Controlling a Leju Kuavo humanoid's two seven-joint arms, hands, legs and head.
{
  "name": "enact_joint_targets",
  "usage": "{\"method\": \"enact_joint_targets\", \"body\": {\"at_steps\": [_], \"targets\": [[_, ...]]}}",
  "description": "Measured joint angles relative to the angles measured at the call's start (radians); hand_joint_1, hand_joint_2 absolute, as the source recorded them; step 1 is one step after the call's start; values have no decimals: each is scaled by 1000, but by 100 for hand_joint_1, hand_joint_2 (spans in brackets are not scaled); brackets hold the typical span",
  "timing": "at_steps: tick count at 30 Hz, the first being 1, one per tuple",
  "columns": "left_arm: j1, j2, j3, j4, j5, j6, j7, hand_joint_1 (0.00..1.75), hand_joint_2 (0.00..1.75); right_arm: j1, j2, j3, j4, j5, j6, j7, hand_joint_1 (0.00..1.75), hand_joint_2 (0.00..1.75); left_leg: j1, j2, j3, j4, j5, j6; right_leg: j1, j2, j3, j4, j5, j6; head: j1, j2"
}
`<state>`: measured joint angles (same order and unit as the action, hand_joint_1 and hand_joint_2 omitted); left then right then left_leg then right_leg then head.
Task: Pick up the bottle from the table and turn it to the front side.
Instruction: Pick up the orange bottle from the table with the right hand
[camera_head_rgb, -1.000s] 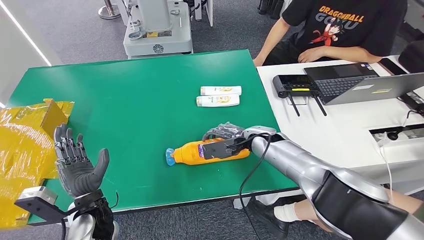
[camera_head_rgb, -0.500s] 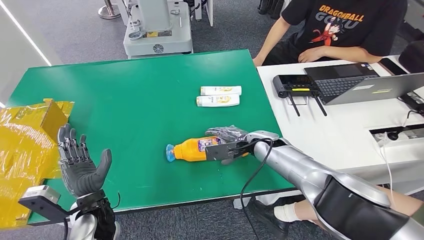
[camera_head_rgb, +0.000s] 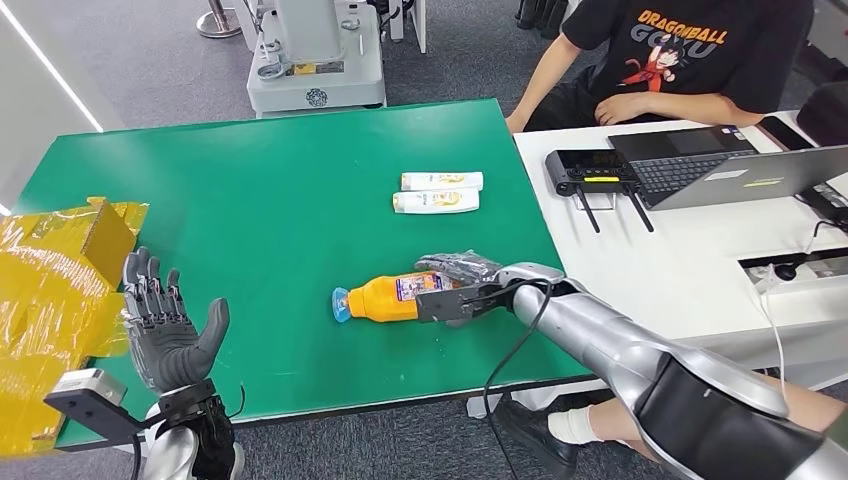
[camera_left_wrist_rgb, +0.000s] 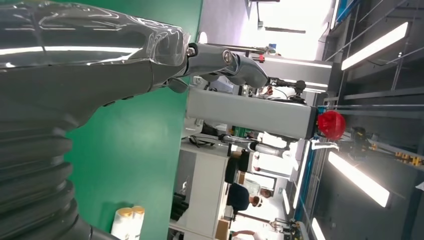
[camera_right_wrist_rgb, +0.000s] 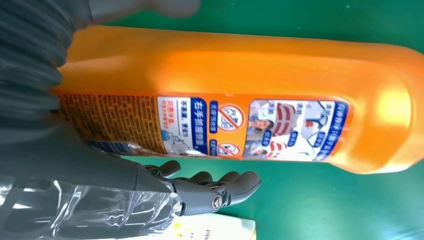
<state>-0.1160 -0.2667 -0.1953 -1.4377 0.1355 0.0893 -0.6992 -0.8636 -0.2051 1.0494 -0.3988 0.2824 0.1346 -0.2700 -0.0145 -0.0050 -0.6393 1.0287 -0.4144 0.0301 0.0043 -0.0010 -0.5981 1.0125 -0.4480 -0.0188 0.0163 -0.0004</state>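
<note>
My arms (camera_head_rgb: 600, 335) are shiny silver with a black cable; my hands (camera_head_rgb: 160, 335) are dark grey, their wrist covers ribbed.

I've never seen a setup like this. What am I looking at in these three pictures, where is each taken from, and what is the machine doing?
This is a humanoid robot with two silver arms ending in many-fingered hands. The wide picture comes from a camera high on its body, looking down at a green table. The other two come from cameras at its wrists, so they look turned sideways.

On the table lies an orange bottle with a blue cap, on its side. The right hand is at the bottle's base end, fingers over it; its wrist picture shows the bottle close up, with its printed label. Whether it grips firmly yet, I cannot tell.

The left hand is raised, open and holding nothing. Farther back lie two white tubes. At the left edge is a yellow bag. A person sits at the neighbouring white desk.
</note>
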Motion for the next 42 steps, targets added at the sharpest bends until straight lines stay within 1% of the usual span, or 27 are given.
{"method": "enact_joint_targets", "body": {"at_steps": [12,17,25,29,31,36,42], "targets": [[0,0,0,4,8,21,0,0,175,30,-6,-38,-19,-19,-50,-28,175,175,0,0,-1,0,0,0,0,0,0,0,0,0,0,0],[0,0,0,4,8,30,0,0,175,43,-6,-64,-26,-42,-91,-48,175,175,0,0,-1,0,0,0,0,0,-1,0,0,0,0,0],[0,0,-1,4,7,44,0,0,175,53,13,-137,-54,-101,-192,-130,175,175,0,0,-2,0,0,0,0,0,-1,0,0,0,0,0],[0,-1,-1,4,4,53,0,0,175,77,40,-192,-93,-152,-277,-233,175,175,0,-1,-2,0,0,0,0,0,-2,0,0,0,0,0],[0,-1,-2,4,2,56,0,0,175,92,57,-222,-118,-164,-316,-270,175,175,0,0,-2,0,0,0,0,0,-2,0,0,0,0,0],[0,-1,-2,4,1,57,0,0,175,115,81,-264,-155,-167,-329,-285,175,175,0,-1,-3,0,0,0,0,-1,-2,0,-1,0,0,0],[0,-1,-2,4,1,58,0,0,175,132,88,-285,-177,-174,-344,-300,175,175,0,-1,-3,0,0,0,0,-1,-2,0,-1,0,0,0]]}}
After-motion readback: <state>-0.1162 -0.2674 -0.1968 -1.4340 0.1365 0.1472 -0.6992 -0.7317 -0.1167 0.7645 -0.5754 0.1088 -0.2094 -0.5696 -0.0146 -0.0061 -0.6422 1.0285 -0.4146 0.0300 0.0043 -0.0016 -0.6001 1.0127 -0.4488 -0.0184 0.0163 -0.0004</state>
